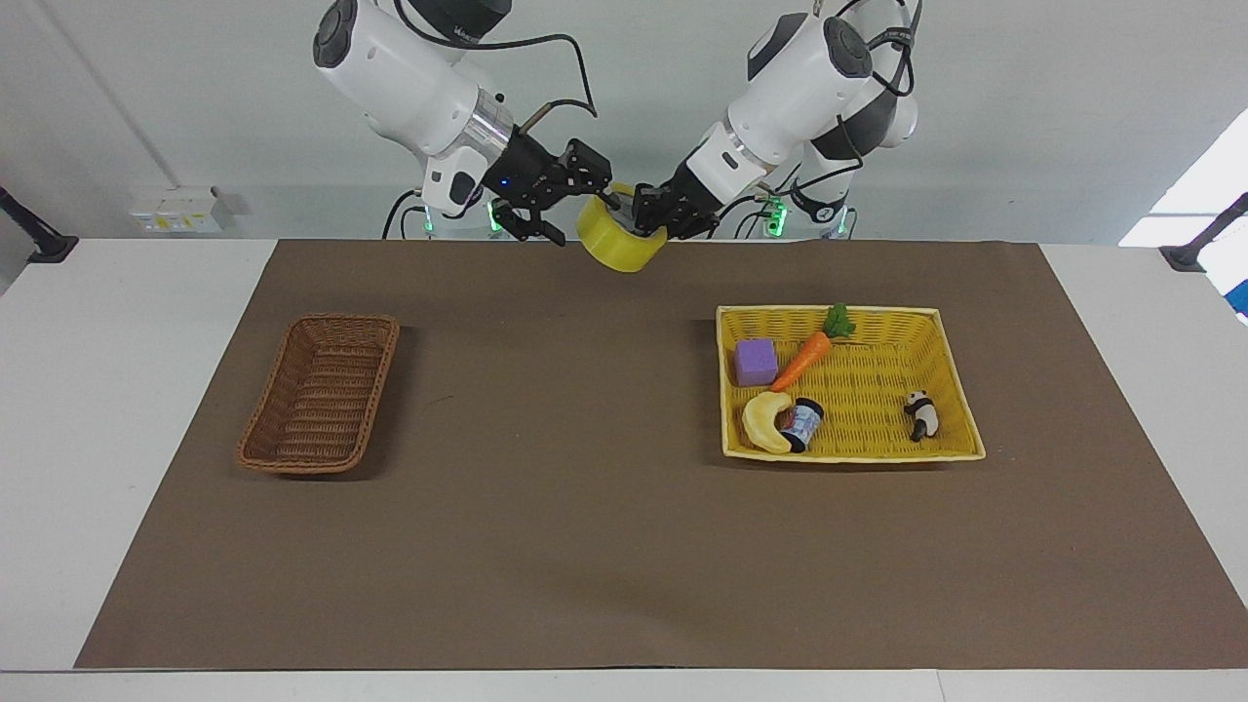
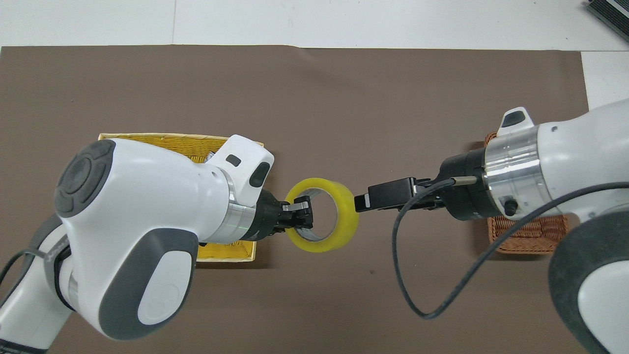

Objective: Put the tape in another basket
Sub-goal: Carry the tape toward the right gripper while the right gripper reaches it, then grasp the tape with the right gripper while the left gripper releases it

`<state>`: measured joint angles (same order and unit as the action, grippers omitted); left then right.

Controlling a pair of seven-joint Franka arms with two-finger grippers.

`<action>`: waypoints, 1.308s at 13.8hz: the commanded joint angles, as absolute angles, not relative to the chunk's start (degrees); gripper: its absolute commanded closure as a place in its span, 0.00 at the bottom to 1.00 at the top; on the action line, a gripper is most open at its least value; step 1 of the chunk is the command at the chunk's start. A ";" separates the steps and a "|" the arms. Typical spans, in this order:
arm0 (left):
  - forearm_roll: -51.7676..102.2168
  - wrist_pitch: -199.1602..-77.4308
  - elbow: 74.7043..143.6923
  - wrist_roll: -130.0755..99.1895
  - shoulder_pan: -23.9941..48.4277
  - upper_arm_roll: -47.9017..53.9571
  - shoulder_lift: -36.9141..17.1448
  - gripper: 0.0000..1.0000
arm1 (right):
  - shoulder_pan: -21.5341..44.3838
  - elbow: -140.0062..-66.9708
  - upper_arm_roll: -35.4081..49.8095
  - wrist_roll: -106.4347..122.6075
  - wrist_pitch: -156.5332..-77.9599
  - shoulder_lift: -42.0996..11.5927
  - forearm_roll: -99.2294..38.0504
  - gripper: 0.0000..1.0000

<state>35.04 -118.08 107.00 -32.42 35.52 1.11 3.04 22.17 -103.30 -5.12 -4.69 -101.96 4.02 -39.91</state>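
Observation:
The tape (image 1: 616, 248), a wide yellow roll, hangs in the air over the brown mat between the two baskets. My left gripper (image 1: 636, 222) is shut on the roll's wall, one finger inside the ring (image 2: 339, 223). In the overhead view the left gripper (image 2: 300, 216) sits at the roll's edge toward the yellow basket. My right gripper (image 1: 583, 210) is open, and its fingertips reach the roll's edge on the brown basket's side (image 2: 361, 201). I cannot tell whether they touch it. The narrow brown basket (image 1: 268, 409) stands empty at the right arm's end, mostly covered by the right arm in the overhead view (image 2: 521, 241).
The yellow basket (image 1: 848, 310) at the left arm's end holds a purple cube (image 1: 756, 362), a carrot (image 1: 801, 359), a banana toy (image 1: 762, 421), a small can (image 1: 804, 424) and a panda figure (image 1: 920, 413). The brown mat (image 1: 585, 546) covers most of the table.

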 commanded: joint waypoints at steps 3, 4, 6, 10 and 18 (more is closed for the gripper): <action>37.88 -122.96 106.88 -32.52 38.32 0.09 2.90 1.00 | 21.62 -104.41 -5.36 -2.02 -102.75 4.22 -41.31 0.34; 37.88 -123.05 106.96 -32.52 38.41 0.09 2.90 1.00 | 21.53 -104.33 -5.36 -2.46 -102.40 4.13 -41.31 0.94; 37.97 -123.22 106.96 -32.43 38.32 0.09 2.90 1.00 | 21.18 -104.24 -5.45 -4.30 -102.04 4.04 -41.22 1.00; 39.46 -126.81 106.96 -33.83 38.84 0.09 2.90 0.00 | 19.26 -103.62 -5.45 -6.24 -102.04 3.52 -41.22 1.00; 42.54 -125.78 107.05 -36.04 33.85 -0.61 4.04 0.00 | 11.62 -103.36 -5.63 -5.63 -102.83 2.02 -28.78 1.00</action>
